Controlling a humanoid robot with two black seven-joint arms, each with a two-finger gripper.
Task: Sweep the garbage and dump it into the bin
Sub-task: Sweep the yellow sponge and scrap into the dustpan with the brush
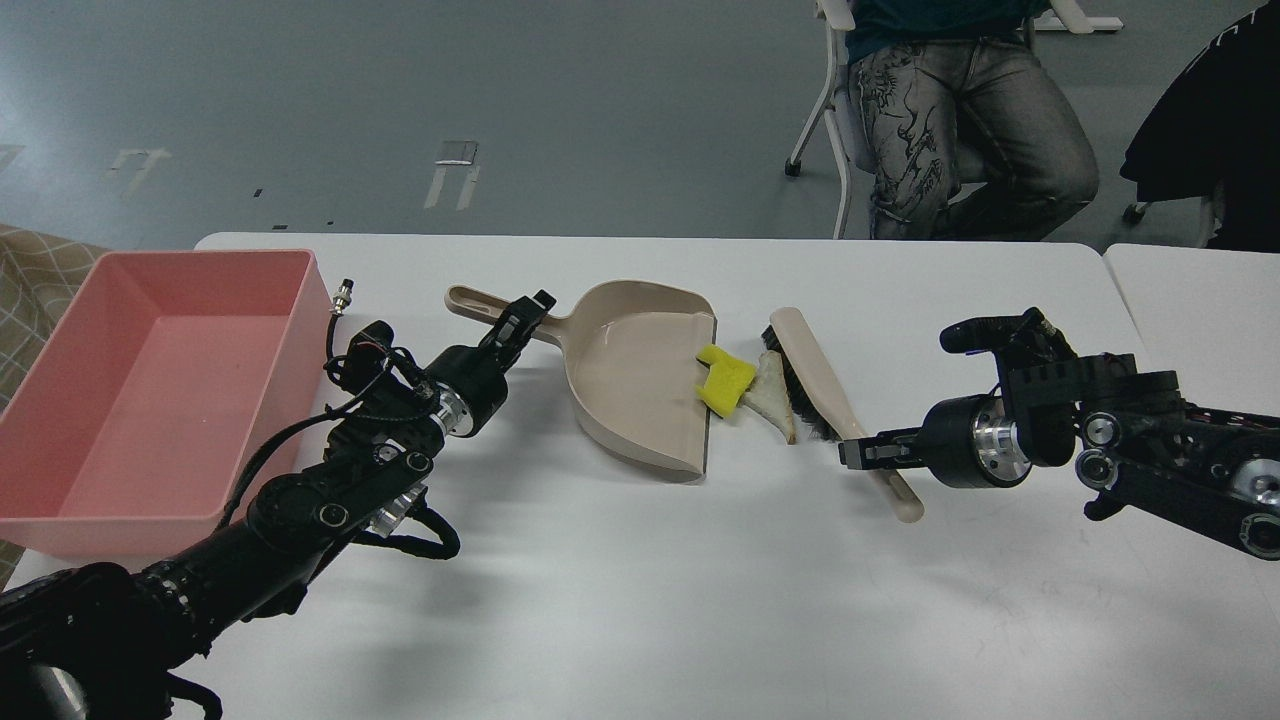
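Note:
The yellow notched chunk lies at the mouth edge of the beige dustpan. The white bread slice lies just right of it on the table. My right gripper is shut on the handle of a beige brush, whose black bristles touch the bread slice's right side. My left gripper is shut on the dustpan's handle. The pink bin stands empty at the far left.
The white table has a second table butting on at the right. A person sits on a chair behind the far edge. A small metal cable plug lies between the bin and the dustpan handle.

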